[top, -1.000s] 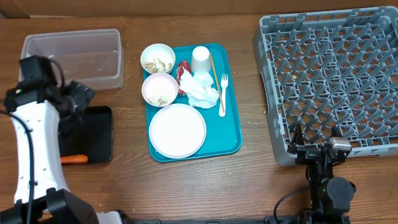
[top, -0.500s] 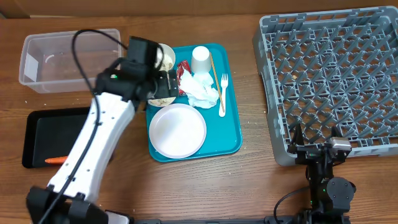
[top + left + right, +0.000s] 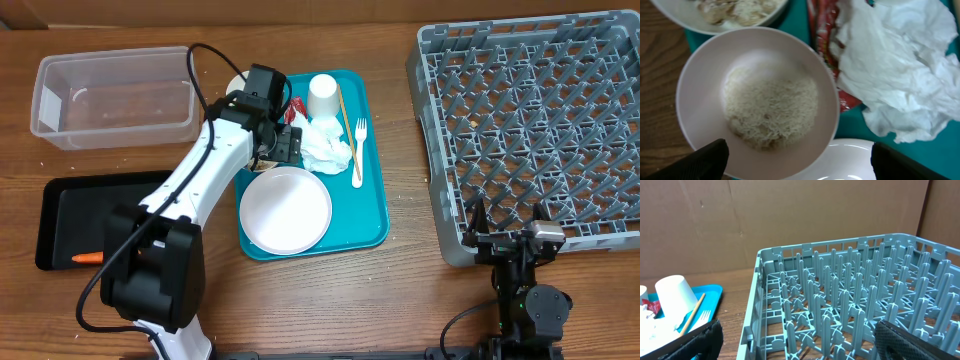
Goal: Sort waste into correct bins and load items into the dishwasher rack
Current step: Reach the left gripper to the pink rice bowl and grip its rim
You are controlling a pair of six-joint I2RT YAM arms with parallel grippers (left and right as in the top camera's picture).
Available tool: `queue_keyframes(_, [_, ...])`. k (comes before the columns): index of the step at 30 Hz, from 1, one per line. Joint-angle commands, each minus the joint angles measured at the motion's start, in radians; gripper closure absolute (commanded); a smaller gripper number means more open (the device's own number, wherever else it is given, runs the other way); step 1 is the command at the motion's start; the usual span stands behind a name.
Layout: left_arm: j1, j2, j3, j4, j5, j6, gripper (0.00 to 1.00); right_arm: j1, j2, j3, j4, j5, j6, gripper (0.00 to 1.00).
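The left hand [image 3: 798, 152] hovered low over the small round white bowl with beige grains [image 3: 757, 95]. Its two fingers [image 3: 710, 160] stood wide apart and had hold of nothing. This bowl stood on the large teal serving tray [image 3: 378, 215], between the second small white bowl with food crumbs [image 3: 740, 10] and the large flat white plate [image 3: 285, 208]. The shiny red crinkled wrapper [image 3: 826, 55] lay just beside its rim, touching it or almost; I could not tell which.

I judged the bowl to be stiff, light and smooth, so rather slippery for two thin fingers. Its load of loose grains would likely spill at a small tilt. The best hold seemed to be the rim on the side away from the wrapper, one finger inside and one outside, with the bowl kept level until it was over a bin. The crumpled white paper napkin [image 3: 895, 65] looked soft and very light, and could probably be pinched anywhere on its folds.

About the containers: the clear rectangular plastic tub [image 3: 45, 105] held nothing that I could make out. The shallow black rectangular tray [image 3: 100, 210] held one small orange carrot [image 3: 88, 258], near the edge closest to the robot. The large grey plastic dishwasher rack [image 3: 540, 120] had no dishes in it, and the small white cup [image 3: 322, 95] stood on the teal tray. The right hand [image 3: 799, 342] rested at the near edge of the rack, fully open and empty
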Motion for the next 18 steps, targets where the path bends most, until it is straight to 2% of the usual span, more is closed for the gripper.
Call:
queue_keyframes(1, [-0.030,0.011,0.002,0.008,0.035,0.142,0.06,-0.003,-0.008,-0.010,0.006,0.006,-0.001,0.00])
queue_keyframes(11, [-0.035,0.074,0.002,-0.002,0.028,0.151,0.10,-0.003,-0.008,-0.010,0.006,0.006,-0.001,0.00])
queue_keyframes(18, [-0.035,0.082,0.002,0.005,-0.016,0.151,0.28,-0.003,-0.008,-0.010,0.006,0.006,-0.001,0.00])
